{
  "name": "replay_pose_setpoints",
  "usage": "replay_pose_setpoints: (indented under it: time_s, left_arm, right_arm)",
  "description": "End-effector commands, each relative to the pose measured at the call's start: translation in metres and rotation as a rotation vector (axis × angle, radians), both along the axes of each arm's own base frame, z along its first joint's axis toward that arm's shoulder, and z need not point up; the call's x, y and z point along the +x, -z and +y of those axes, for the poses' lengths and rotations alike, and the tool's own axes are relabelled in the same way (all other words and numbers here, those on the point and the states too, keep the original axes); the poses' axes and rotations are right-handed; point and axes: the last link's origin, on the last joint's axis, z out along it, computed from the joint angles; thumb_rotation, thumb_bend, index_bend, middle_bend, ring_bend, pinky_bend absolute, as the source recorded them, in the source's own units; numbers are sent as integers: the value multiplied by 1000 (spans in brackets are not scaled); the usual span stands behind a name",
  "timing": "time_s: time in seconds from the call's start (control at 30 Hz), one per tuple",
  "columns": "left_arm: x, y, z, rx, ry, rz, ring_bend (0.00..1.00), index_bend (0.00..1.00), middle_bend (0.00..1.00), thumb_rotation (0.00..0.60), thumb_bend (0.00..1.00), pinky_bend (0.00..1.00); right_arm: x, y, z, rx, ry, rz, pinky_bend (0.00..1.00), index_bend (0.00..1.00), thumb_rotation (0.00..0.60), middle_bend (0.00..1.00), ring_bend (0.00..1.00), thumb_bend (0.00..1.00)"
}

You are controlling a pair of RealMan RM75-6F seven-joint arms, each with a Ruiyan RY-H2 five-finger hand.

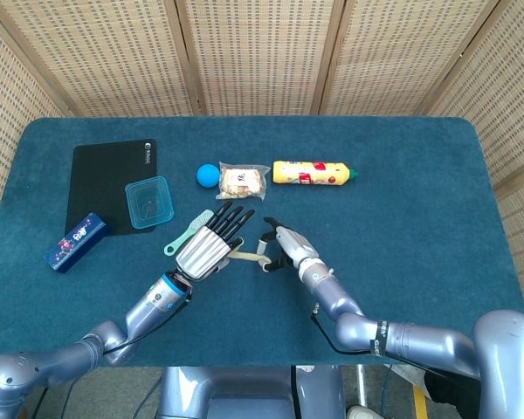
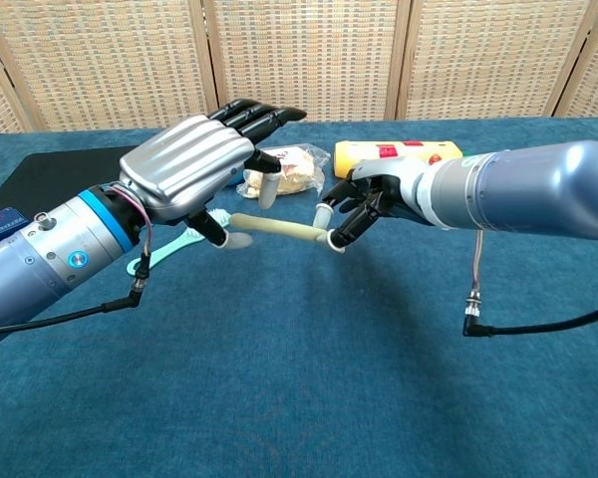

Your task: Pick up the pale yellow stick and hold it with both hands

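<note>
Above table point(image 1: 402, 218), stick point(image 2: 279, 229) between hands' fingers point(image 2: 331, 236)

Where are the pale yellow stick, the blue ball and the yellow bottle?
pale yellow stick point(image 2: 279, 228), chest view, middle of its shaft.
blue ball point(image 1: 208, 175), head view, its centre.
yellow bottle point(image 1: 310, 172), head view, its labelled body.

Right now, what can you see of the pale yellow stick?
The pale yellow stick is a slim, smooth, cream-coloured rod, lifted clear of the blue cloth and lying nearly level, sloping slightly down to the right in the chest view. The right robot hand pinches its right end. Its left end sits under the left robot hand, by the thumb; whether that hand grips it is unclear.
</note>
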Motion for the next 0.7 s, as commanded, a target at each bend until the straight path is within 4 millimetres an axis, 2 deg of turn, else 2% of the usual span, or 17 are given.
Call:
replay_pose_setpoints:
  time_s: [0.03,0.1,0.47,0.7]
  left_arm:
    - [1,1,0,3,-1,4,0,578,0,600,224,0]
    - [1,1,1,3,-3,6,0,581,0,600,258,0]
    - [5,2,1,8,-8,18,0,578,0,600,261,0]
    - [6,2,1,13,-10,27,0,583,0,600,315,0]
  right_arm:
    - [-1,-1,0,0,0,-1,0,721,600,82,0,672]
    - [-1,-1,0,0,1,-2,0,721,600,82,0,672]
    - [-2,-2,0,1,1,-3,0,722,600,82,0,672]
    - [-3,-2,1,3,1,-1,0,725,600,82,0,672]
